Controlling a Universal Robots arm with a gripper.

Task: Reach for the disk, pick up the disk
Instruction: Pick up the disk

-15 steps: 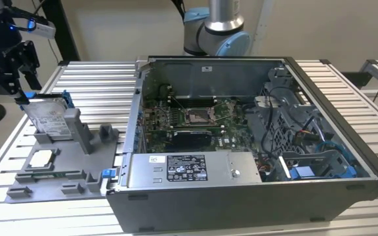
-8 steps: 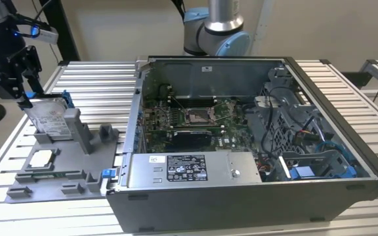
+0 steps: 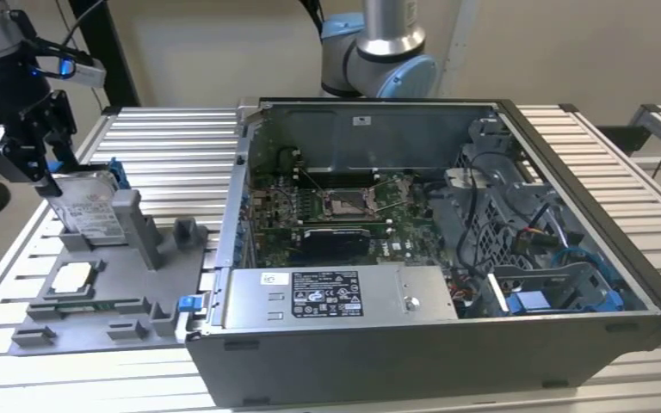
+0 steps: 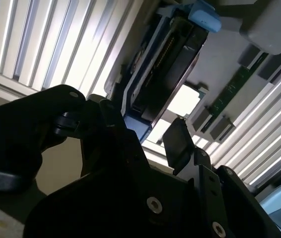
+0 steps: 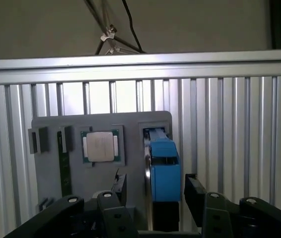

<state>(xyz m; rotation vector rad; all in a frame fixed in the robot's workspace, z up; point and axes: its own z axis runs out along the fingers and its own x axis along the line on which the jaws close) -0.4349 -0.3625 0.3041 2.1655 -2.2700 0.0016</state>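
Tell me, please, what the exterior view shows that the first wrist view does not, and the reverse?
The exterior view adds the open computer case with its motherboard and power supply, plus an arm joint behind it. The first wrist view adds the open fingers straddling the disk, a gap either side. Both show the gripper, the disk upright in the grey fixture, the processor chip and the table.
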